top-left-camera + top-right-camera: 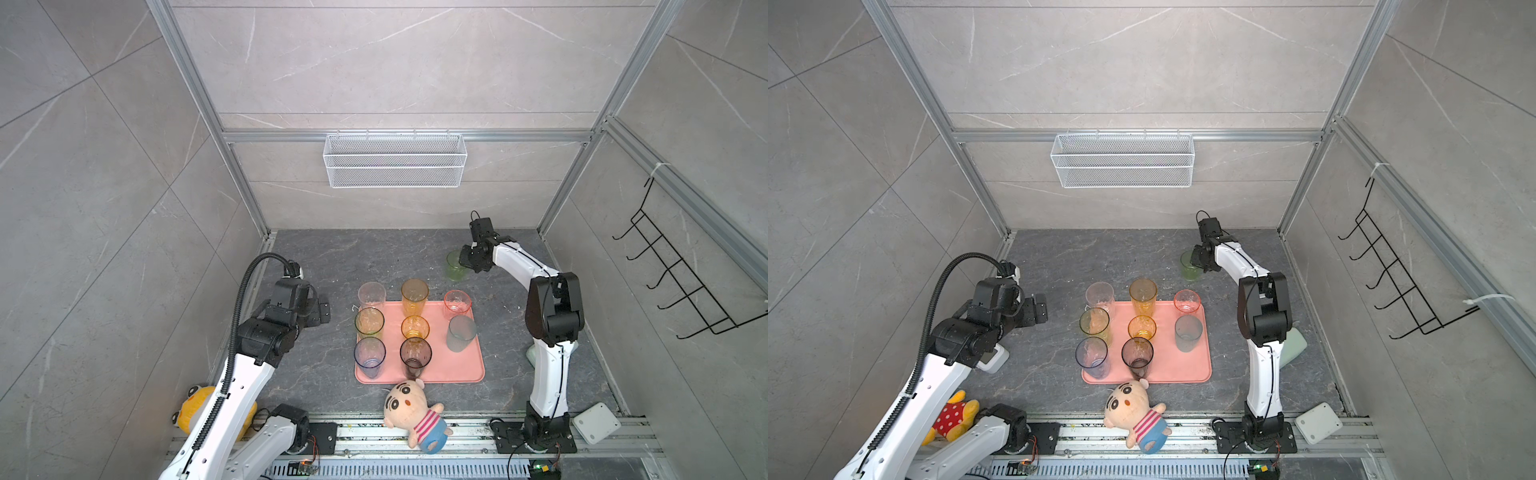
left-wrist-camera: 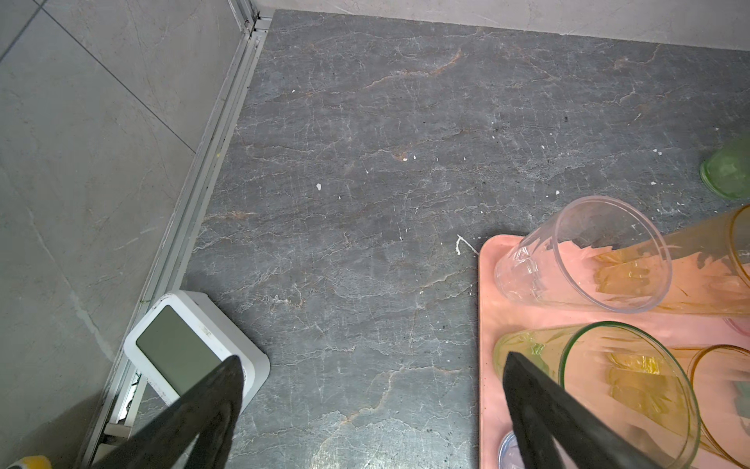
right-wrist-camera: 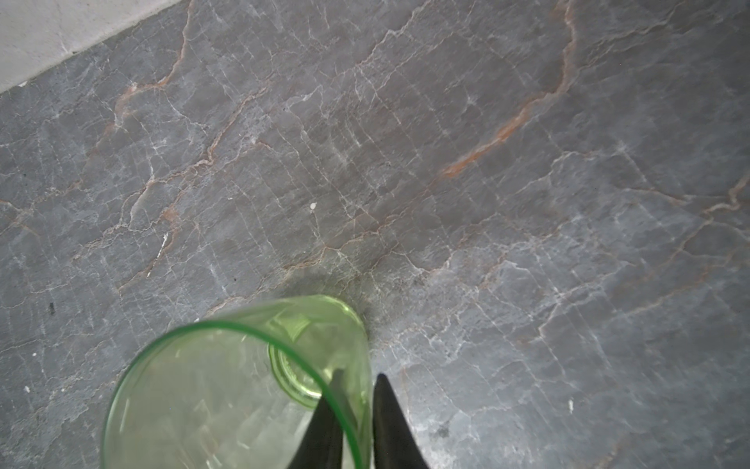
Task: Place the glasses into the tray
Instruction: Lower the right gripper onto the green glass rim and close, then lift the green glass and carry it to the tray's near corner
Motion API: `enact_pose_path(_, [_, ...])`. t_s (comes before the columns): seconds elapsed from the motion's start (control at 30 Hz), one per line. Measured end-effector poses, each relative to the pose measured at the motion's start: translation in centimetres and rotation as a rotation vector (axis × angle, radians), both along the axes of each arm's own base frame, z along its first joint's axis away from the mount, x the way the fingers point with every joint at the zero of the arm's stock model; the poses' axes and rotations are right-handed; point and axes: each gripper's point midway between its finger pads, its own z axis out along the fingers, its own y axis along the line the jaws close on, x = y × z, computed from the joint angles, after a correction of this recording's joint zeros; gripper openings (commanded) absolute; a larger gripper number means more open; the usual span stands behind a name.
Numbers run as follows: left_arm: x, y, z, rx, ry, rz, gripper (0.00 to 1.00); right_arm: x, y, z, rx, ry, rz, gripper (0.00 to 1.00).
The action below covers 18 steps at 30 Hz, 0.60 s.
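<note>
Beyond the tray (image 1: pixel 465 368), right end effector (image 3: pixel 358 375) seemingly pinches half-hidden green glass (image 3: pixel 227 390); left end effector (image 2: pixel 372 357) gapes.

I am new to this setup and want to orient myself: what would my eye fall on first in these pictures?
First, the salmon-pink tray in the middle of the dark stone tabletop, with eight tinted glasses upright on it. Behind it, to the right, the right gripper has its jaws astride the wall of a lone green glass. A plush doll lies just before the tray.
</note>
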Motion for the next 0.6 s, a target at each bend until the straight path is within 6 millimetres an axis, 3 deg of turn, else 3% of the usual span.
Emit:
enact_pose_path(0.4, [-0.02, -0.20, -0.03, -0.008, 0.002, -0.008, 1.00, -0.30, -0.05, -0.15, -0.002, 0.014, 0.000, 0.01])
enact_pose_path(0.6, [-0.09, -0.46, 0.07, -0.022, -0.001, -0.020, 1.00, -1.07, -0.22, 0.10, -0.007, 0.022, 0.003, 0.00])
